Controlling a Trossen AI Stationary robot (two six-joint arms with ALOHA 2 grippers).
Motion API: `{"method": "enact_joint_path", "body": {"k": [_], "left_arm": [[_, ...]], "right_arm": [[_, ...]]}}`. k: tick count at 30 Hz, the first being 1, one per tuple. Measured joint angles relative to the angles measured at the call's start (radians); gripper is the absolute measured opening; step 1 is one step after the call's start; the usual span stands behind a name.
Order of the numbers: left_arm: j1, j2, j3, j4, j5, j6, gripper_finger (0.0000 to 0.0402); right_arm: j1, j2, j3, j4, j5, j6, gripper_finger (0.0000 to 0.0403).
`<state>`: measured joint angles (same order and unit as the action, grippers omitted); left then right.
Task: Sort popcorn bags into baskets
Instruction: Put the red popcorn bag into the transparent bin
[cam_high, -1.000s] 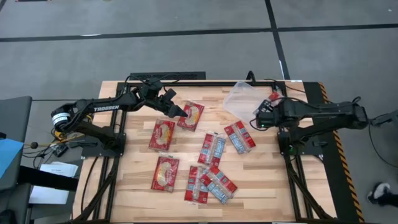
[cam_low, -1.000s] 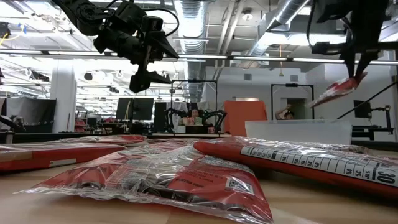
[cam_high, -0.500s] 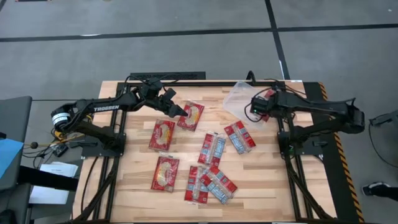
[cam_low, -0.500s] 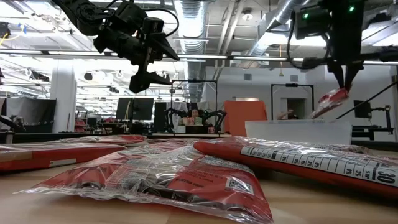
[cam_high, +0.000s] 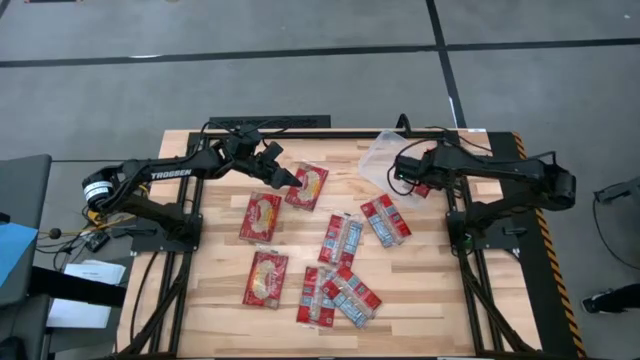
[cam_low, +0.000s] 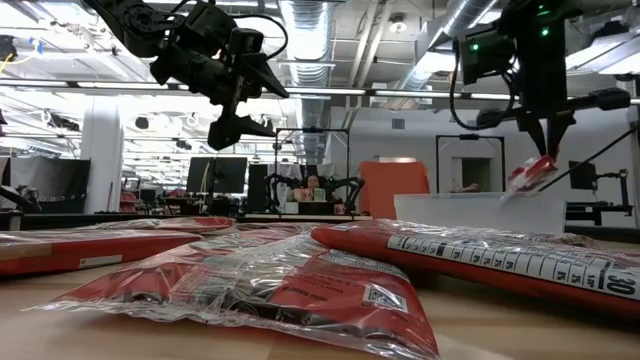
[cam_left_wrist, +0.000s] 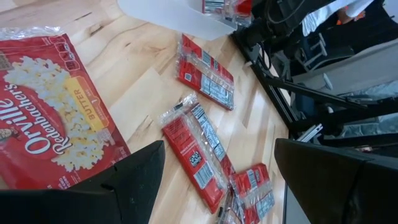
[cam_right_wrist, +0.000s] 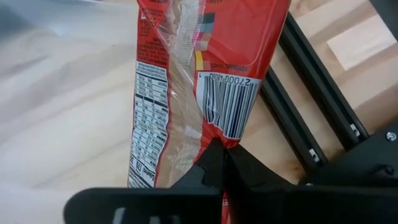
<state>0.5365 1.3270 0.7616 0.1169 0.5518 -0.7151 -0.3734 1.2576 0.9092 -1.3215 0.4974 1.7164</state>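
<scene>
The right gripper (cam_right_wrist: 219, 163) pinches a popcorn bag (cam_right_wrist: 199, 74) by its edge, hanging over the clear basket (cam_high: 378, 160) at the table's far right corner. The left gripper (cam_high: 285, 178), fingers apart, hovers over a bag (cam_high: 307, 186) near the far edge. Loose bags (cam_high: 340, 268) lie mid-table.

Table (cam_high: 220, 300) was pale wood w/ striped grain, black-yellow hazard stripe on one edge. Popcorn bags red: one (cam_left_wrist: 56, 134) had cream-white popcorn pic, yellow butter strip, white lettering. Others (cam_high: 385, 220) red w/ light-blue & white panels. Bag (cam_right_wrist: 199, 81) in right wrist view: red, white barcode, white nutrition text. Basket (cam_high: 382, 155) clear, whitish. Arms black, white lettering on left arm (cam_high: 170, 173). Floor grey w/ dark lines.
</scene>
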Motion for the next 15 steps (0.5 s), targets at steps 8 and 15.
{"method": "enact_joint_path", "body": {"k": [8,15], "left_arm": [[0.000,0.000,0.000,0.001,-0.003,0.000,0.0293],[0.000,0.000,0.000,0.002,-0.008,0.001,0.0293]], "right_arm": [[-0.018,0.040,0.000,0.051,-0.021,-0.041,0.0038],[-0.046,0.087,0.000,0.051,-0.051,-0.076,0.0053]]}}
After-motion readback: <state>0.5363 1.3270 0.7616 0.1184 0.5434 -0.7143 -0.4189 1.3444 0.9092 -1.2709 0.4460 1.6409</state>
